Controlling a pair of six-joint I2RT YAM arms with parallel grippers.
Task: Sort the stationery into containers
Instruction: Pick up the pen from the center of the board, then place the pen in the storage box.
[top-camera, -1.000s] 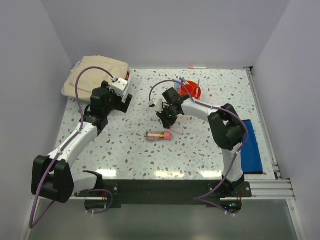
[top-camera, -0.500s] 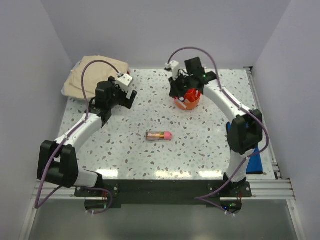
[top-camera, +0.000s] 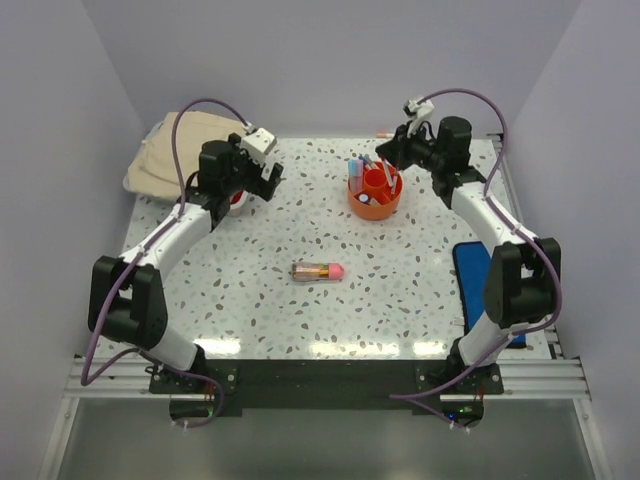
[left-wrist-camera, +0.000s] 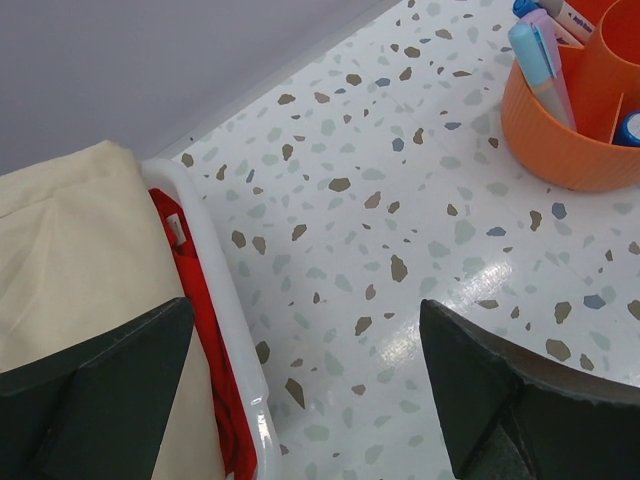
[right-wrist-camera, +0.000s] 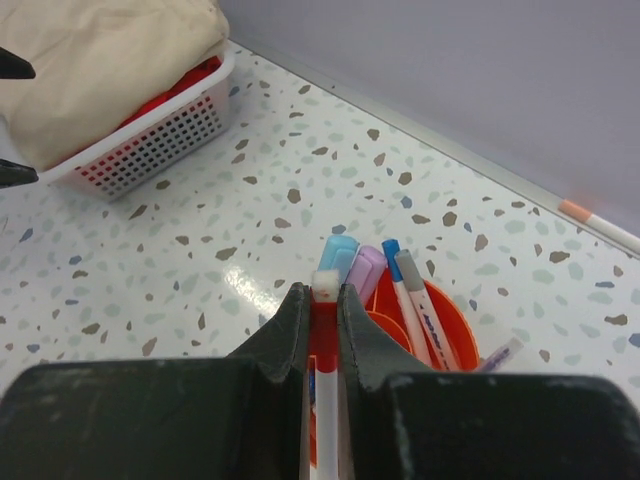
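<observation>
Glossy speckled tabletop (top-camera: 250, 300); smooth orange plastic tub (top-camera: 375, 210); matt beige cloth (top-camera: 175, 150); basket (right-wrist-camera: 160, 140) probably plastic.

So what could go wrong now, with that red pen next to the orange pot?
The right pincer is shut on the red-and-white pen, close to the orange tub. The pens and markers in there stick up, so the new one might bump them and fall outside. The clear tube lying loose is round and may roll when grabbed. The pen at the far edge looks awkward to pinch.
</observation>
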